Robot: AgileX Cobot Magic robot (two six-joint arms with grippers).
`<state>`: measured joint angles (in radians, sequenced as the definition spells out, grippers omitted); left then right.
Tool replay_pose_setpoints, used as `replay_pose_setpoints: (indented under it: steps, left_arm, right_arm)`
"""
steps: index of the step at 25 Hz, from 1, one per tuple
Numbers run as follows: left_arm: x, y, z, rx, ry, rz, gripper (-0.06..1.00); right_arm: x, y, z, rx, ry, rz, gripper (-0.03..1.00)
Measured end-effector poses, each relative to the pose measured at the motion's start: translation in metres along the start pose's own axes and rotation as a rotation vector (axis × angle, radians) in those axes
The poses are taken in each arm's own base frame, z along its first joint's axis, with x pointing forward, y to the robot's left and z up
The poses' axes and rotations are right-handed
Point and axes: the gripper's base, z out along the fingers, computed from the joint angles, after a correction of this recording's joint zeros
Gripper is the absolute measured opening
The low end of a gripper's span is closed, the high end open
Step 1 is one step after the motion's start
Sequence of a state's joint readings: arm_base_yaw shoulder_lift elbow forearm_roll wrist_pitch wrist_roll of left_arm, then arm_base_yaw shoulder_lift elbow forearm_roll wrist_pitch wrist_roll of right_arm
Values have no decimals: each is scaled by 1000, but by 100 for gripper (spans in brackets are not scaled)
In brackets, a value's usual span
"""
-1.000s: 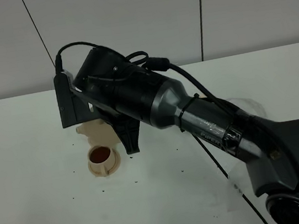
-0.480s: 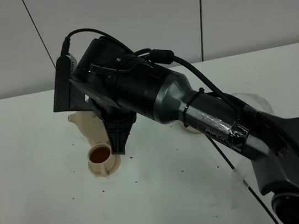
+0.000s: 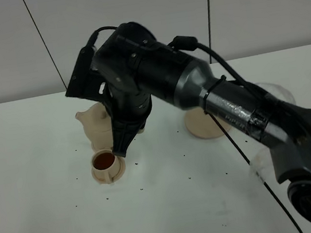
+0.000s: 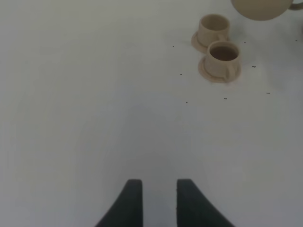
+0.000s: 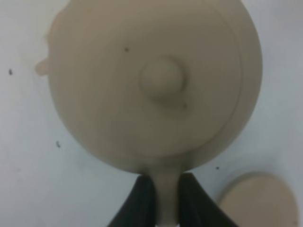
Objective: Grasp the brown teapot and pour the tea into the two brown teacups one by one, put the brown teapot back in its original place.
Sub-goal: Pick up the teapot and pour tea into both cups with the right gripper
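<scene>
Since a second ago the right arm has lifted and turned, leaving the teapot (image 3: 98, 130) more level behind the filled cup (image 3: 105, 162); the big saucer (image 3: 202, 126) lies well apart. From the left wrist, the left gripper (image 4: 156, 201) is slightly parted and empty, far from the filled cup and the empty cup (image 4: 214, 28). From the right wrist, the right gripper (image 5: 163, 183) pinches the teapot's handle.
</scene>
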<state>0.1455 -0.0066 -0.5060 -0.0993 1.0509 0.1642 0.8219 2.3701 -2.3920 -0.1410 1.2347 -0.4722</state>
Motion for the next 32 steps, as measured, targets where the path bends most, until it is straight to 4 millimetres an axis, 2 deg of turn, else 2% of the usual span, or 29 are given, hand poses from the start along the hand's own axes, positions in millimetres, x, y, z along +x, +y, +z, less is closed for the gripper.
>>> replay_pose_setpoints:
  steps: [3, 10, 27, 32]
  left_arm:
    - [0, 0, 0, 0, 0, 0, 25]
    - [0, 0, 0, 0, 0, 0, 25]
    - [0, 0, 0, 0, 0, 0, 25]
    - [0, 0, 0, 0, 0, 0, 25]
  right_arm:
    - [5, -8, 0, -37, -19, 43, 10]
    - [8, -18, -15, -57, -61, 112, 10]
    - [16, -31, -14, -134, -96, 237, 10]
    - [25, -28, 0, -175, -53, 260, 10]
